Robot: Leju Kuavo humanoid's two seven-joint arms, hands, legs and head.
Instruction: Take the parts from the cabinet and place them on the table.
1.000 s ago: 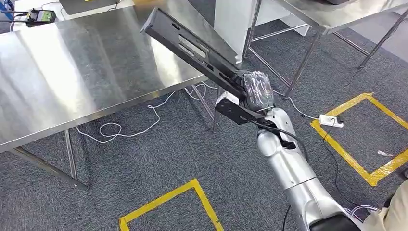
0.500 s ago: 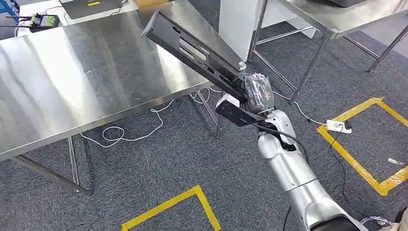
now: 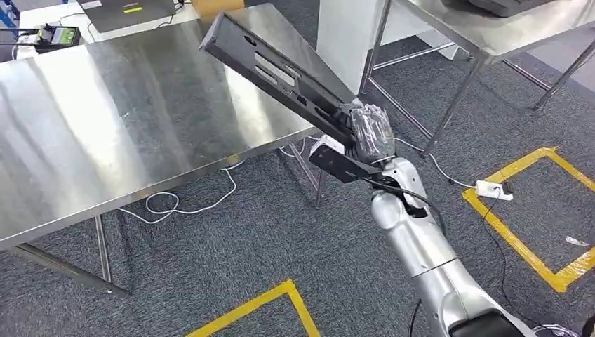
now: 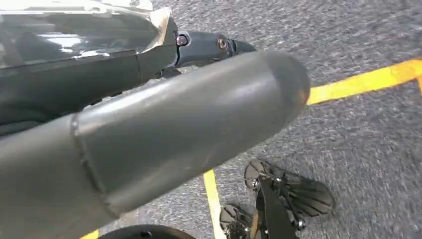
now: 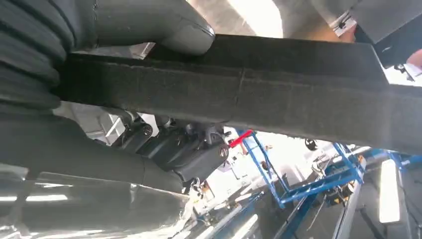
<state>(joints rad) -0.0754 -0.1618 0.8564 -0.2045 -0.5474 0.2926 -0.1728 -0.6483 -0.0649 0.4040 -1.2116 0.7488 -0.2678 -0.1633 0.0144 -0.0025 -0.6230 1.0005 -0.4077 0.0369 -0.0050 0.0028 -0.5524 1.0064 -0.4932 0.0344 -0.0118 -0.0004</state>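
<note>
My right hand (image 3: 368, 132) grips one end of a long black metal part (image 3: 273, 74) with slots along its face. The part slants up and away from the hand, over the near right corner of the steel table (image 3: 112, 119). In the right wrist view the thumb (image 5: 149, 22) lies on the dark part (image 5: 278, 94), which runs across the picture. My left hand (image 4: 149, 129) is seen close up in the left wrist view, hanging over the carpet; its fingers are open.
A second steel table (image 3: 491, 28) stands at the back right. A white cable (image 3: 182, 203) lies under the near table, a power strip (image 3: 493, 189) by yellow floor tape (image 3: 519, 239). A small device (image 3: 52, 35) and a dark laptop (image 3: 126, 10) sit at the table's far edge.
The whole scene has shifted, so the camera has moved nearer the table. The part stays over the table corner much as before, still held by my right hand.
</note>
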